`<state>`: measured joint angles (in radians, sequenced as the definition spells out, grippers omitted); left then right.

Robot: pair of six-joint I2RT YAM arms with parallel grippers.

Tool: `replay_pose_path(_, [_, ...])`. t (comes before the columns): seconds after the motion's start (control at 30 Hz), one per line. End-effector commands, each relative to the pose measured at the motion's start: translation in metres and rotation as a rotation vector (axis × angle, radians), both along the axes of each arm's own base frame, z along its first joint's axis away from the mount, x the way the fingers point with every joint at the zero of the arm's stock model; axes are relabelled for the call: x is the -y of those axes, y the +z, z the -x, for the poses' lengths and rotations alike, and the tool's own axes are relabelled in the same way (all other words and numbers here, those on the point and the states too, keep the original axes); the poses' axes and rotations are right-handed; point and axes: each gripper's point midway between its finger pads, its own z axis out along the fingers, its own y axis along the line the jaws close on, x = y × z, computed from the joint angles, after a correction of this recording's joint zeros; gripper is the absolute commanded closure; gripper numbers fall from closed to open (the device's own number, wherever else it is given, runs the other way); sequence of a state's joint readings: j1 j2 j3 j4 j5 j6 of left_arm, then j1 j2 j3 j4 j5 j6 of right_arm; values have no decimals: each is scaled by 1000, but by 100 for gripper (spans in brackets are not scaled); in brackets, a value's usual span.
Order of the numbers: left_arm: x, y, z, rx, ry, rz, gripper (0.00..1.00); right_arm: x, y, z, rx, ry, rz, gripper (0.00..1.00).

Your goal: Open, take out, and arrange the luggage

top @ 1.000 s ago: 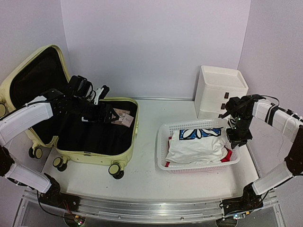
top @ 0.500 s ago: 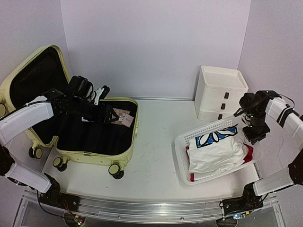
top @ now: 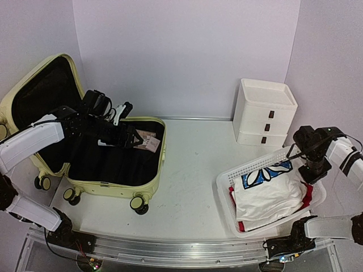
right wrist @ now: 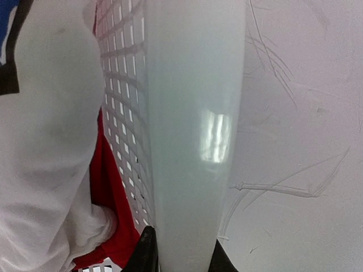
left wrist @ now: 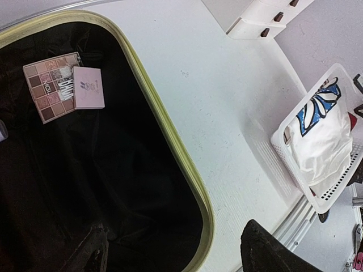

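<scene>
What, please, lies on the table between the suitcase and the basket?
Nothing: only bare white tabletop separates the suitcase and the basket, clearest in the top view.

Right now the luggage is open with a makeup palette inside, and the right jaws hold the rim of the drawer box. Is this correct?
Not quite: the right jaws hold the rim of the white basket, not the drawer box; the right wrist view shows it. The rest stands.

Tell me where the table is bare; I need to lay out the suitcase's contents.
Bare: the middle strip of table between the luggage and the basket, reaching back beside the drawer box. Crowded: the right side, where the right gripper clamps the basket.
</scene>
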<state>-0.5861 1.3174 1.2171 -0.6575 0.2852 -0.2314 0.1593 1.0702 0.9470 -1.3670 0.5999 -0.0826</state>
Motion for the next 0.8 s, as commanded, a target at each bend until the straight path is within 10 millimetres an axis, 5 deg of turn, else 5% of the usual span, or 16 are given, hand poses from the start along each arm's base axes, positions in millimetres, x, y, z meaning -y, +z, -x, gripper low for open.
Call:
replay_pose_path(0.0, [3,25,1,57,-24,30,19,40,34,-1,-32,10,320,77])
replay_pose_path(0.17, [-4,28,4,73,-5,26,19,41,50,-4,26,-5,332,7])
replay_pose_path(0.2, [-3,28,4,71,-5,26,19,38,49,-5,36,-11,302,2])
replay_pose_path(0.33, [0,28,1,61,-6,31,19,21,47,-13,78,-22,159,2])
replay_pose_path(0.47, [5,30,-1,45,-9,48,19,-20,47,-44,167,-43,-127,2])
replay_pose_path(0.67, [8,39,2,33,-6,85,19,-96,80,-139,412,-48,-577,2])
replay_pose_path(0.77, [3,41,6,33,10,93,19,-116,102,-184,461,-32,-668,2])
